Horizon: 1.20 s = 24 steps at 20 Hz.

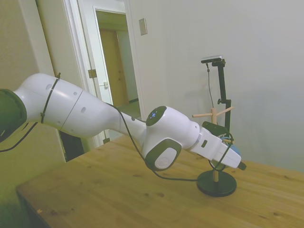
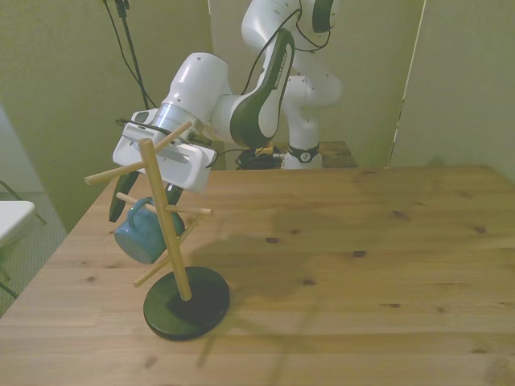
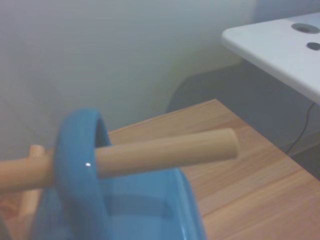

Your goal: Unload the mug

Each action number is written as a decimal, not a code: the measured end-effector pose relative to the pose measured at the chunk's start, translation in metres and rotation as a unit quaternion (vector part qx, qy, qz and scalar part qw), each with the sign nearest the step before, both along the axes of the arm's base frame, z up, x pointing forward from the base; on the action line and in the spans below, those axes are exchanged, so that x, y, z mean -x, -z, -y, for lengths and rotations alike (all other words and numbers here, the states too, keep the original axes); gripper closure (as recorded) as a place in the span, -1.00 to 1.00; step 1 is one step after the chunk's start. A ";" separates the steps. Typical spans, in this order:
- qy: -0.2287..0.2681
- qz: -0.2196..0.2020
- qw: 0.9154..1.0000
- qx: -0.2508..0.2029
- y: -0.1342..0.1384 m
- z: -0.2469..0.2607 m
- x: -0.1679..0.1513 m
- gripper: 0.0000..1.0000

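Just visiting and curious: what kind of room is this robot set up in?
Probably an office or lab room used for robot testing: a wooden table, a mug tree holding a blue mug, plain walls and an open doorway.

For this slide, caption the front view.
Blue mug hanging on a wooden mug tree, robot hand right behind it.

The small blue-teal enamel-look mug (image 3: 125, 210) is showing a smooth, glossy glaze. The pale wooden peg rack (image 2: 165, 217) is looking matt, on a satin black round base (image 2: 187, 303). The knotty wooden bench (image 2: 362, 273) is looking dull.
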<state>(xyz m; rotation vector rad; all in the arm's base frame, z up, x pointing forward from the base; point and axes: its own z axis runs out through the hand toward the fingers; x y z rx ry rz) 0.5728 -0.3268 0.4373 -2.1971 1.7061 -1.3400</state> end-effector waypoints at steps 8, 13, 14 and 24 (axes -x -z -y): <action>-0.003 0.001 1.000 0.005 -0.006 -0.013 -0.003 1.00; -0.006 0.003 1.000 0.004 -0.008 -0.018 -0.003 1.00; -0.007 0.003 1.000 0.004 -0.008 -0.018 -0.003 1.00; -0.004 0.006 1.000 -0.009 -0.009 -0.020 0.013 1.00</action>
